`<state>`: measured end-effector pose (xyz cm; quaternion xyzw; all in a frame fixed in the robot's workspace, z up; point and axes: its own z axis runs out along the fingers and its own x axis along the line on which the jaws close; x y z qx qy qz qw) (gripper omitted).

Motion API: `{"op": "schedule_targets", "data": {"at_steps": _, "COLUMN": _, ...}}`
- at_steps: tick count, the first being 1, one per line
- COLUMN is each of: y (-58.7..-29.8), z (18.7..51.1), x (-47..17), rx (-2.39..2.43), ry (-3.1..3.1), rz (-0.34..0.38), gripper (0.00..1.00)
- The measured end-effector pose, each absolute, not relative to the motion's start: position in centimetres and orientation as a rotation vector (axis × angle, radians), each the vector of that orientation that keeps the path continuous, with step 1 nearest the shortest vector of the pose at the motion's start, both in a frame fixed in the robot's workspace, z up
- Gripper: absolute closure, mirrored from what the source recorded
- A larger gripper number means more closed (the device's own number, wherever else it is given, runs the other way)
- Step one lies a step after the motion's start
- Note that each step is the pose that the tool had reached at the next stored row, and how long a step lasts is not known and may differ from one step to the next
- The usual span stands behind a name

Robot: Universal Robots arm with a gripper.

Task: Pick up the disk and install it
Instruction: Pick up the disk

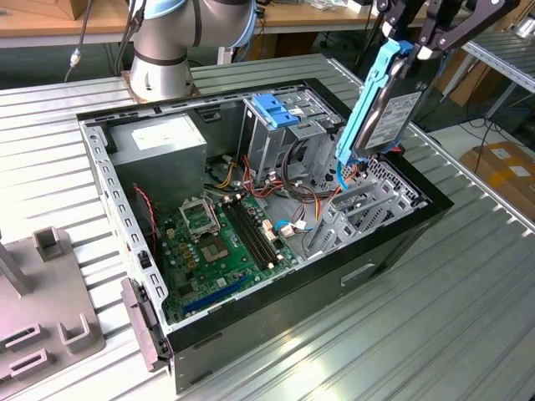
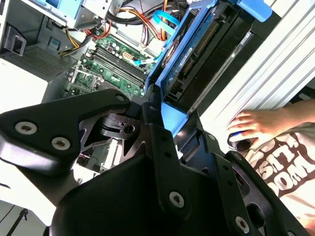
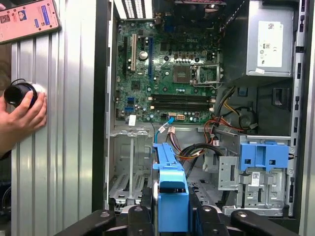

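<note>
Right now we are gripping the disk (image 1: 393,117) by one end of its blue bracket (image 1: 368,109). Our gripper (image 1: 411,48) is pinching closed on that plastic frame so that, we judge, the metal body and its connector edge are hanging free of the grip. We are holding it on edge and tilted, up in the air above the case (image 1: 393,251) at the exterior view's right, touching nothing else. Below it the empty metal bay (image 1: 368,205) is lying open, and we are probably holding the disk edge-on so it clears the cables (image 1: 305,188) and the case rim. Further in, the blue-topped cage (image 1: 276,113) is standing beside the motherboard (image 1: 221,238). Out on the ribbed table (image 1: 468,317), in the first wrist view, a person's hand (image 3: 22,115) is resting on a small black object (image 3: 19,93), apart from the case.
</note>
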<state>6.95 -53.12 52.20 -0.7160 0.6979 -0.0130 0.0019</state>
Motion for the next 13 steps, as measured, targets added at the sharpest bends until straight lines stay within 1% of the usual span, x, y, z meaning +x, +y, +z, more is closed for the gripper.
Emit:
{"op": "schedule_targets", "data": {"at_steps": 6, "y": -54.34, "z": 52.20, "x": 6.95, "rx": -2.247, "ry": 2.190, "rz": -0.041, "gripper": 0.63}}
{"op": "schedule_targets", "data": {"at_steps": 13, "y": -54.38, "z": 52.20, "x": 6.95, "rx": -2.247, "ry": 2.190, "rz": -0.041, "gripper": 0.63}}
